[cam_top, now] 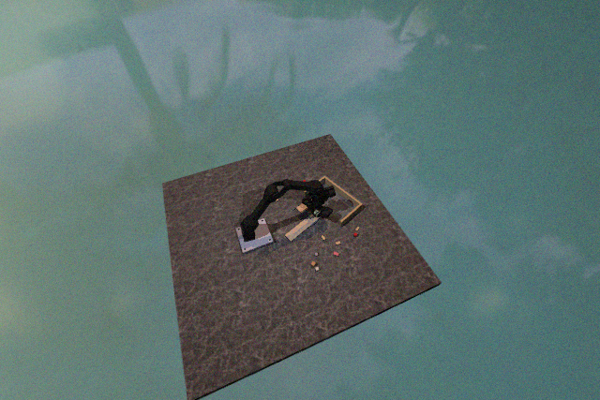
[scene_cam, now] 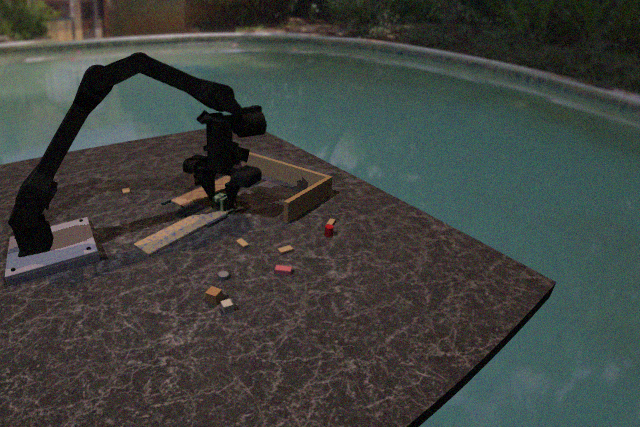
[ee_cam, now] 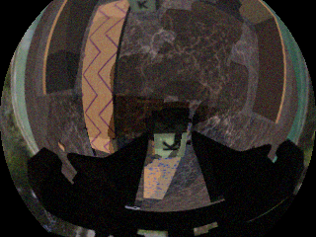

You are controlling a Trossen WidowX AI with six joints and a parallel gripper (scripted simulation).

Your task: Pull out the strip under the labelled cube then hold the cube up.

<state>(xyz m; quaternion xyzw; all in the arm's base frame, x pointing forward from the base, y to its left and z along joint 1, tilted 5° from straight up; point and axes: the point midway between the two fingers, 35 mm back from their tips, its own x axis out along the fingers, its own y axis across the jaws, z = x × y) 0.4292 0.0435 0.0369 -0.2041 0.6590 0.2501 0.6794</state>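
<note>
A pale green cube (scene_cam: 221, 200) (ee_cam: 169, 145) marked K sits at the far end of the blue-speckled tan strip (cam_top: 299, 230) (scene_cam: 173, 233) (ee_cam: 158, 182). My gripper (cam_top: 317, 214) (scene_cam: 220, 202) (ee_cam: 170, 136) points down with its fingers partly closed on either side of this cube. The fingers are very near the cube's sides; I see no firm grip, so I take it as open. A second strip with purple zigzags (cam_top: 302, 207) (scene_cam: 193, 195) (ee_cam: 103, 64) lies beside it. Another green cube marked K (ee_cam: 142, 5) is at that strip's far end in the wrist view; the gripper hides it in the exterior view.
A low wooden wall (cam_top: 344, 189) (scene_cam: 309, 199) (ee_cam: 284, 74) stands beyond and to the right of the gripper. A red cylinder (cam_top: 355, 234) (scene_cam: 328, 230), a pink block (cam_top: 336, 253) (scene_cam: 283, 269), a grey disc (scene_cam: 223, 274), an orange cube (scene_cam: 212, 294) and several small pieces lie nearer the exterior camera.
</note>
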